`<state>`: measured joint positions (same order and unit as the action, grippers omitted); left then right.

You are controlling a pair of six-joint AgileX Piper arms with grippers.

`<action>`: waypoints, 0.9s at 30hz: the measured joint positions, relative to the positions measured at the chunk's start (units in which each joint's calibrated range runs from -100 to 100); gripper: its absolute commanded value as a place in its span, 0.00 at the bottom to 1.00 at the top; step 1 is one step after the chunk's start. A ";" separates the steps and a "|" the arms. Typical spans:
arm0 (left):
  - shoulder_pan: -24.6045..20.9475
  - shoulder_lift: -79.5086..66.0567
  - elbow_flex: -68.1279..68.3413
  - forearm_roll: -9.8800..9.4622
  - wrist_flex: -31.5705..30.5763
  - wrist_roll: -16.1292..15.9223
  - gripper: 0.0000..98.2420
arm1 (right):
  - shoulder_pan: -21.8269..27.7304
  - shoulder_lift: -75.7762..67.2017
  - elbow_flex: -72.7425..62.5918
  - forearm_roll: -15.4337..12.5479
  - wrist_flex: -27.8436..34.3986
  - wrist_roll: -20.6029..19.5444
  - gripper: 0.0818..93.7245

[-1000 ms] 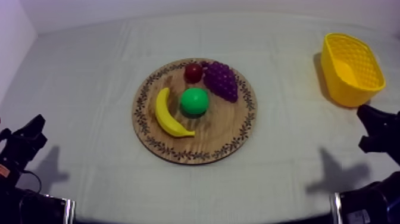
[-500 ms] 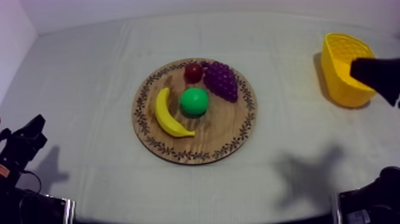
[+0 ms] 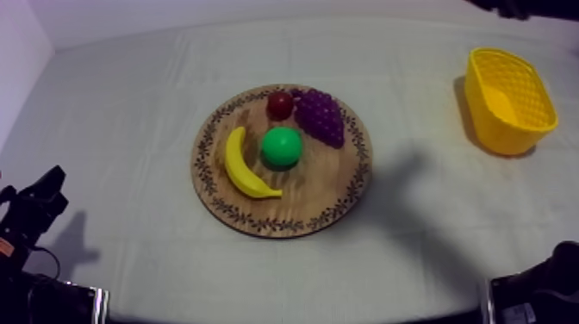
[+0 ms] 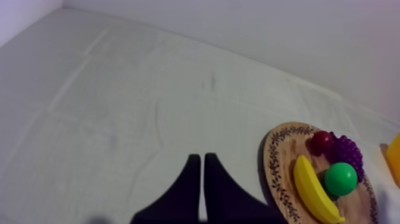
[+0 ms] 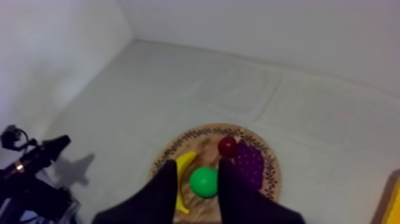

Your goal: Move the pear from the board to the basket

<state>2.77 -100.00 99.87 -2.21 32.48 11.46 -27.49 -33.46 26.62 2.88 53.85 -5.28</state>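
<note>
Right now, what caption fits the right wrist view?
Open right gripper points toward the pear on the wooden board.

Well below the right gripper [image 5: 197,165], a banana [image 3: 245,165] is seen, partly hidden by it. A small red fruit [image 3: 280,105] and a bunch of grapes [image 3: 320,116], set just beside each other, are found beyond its fingertips. All three are placed ahead and to the right of the left gripper [image 4: 201,158].

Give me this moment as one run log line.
pear: on wooden board | right claw: open, pointing toward pear | left claw: shut, low at left | yellow basket: at right
</note>
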 measured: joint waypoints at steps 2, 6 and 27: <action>0.00 0.00 0.00 0.00 0.00 0.00 0.00 | -0.37 3.21 1.69 -1.20 -1.54 1.36 0.32; 0.00 0.00 0.00 0.00 0.00 0.00 0.00 | -0.94 8.54 6.89 -4.58 -3.11 4.88 0.39; 0.00 0.00 0.00 0.00 0.00 0.02 0.00 | -0.90 21.78 11.46 -14.44 -6.08 18.58 0.67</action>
<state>2.77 -100.00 99.87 -2.21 32.48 11.48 -28.39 -11.67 38.08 -11.56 47.76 13.30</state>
